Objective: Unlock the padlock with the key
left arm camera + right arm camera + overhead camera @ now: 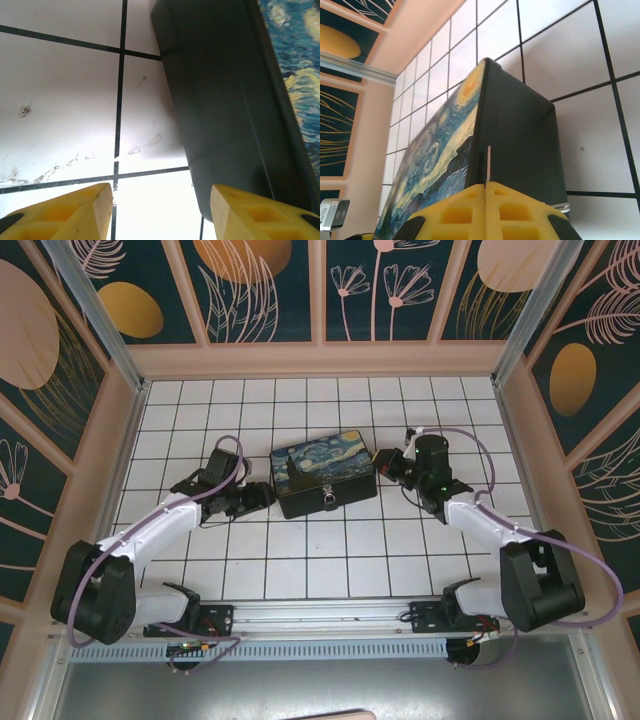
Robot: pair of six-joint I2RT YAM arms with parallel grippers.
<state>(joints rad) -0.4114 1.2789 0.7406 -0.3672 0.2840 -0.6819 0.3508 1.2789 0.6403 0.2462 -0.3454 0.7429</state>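
Note:
A painted box [323, 468] with a blue swirling-sky lid sits mid-table. The small silvery padlock [326, 498] hangs on the latch of its near side. My right gripper [385, 462] is at the box's right end, shut on the key [489, 162]. The key's thin silvery blade sticks out from between the yellow fingertips [465, 200] towards the box's dark end wall [520, 135]. My left gripper [262, 495] is low beside the box's left end, open. Its yellow fingers [75, 210] have only white tile between them, and the box's dark wall [230, 100] stands just to the right.
The white tiled floor [300, 560] is bounded by peach-framed walls [320, 360] on three sides. A metal rail [320, 615] with both arm bases runs along the near edge.

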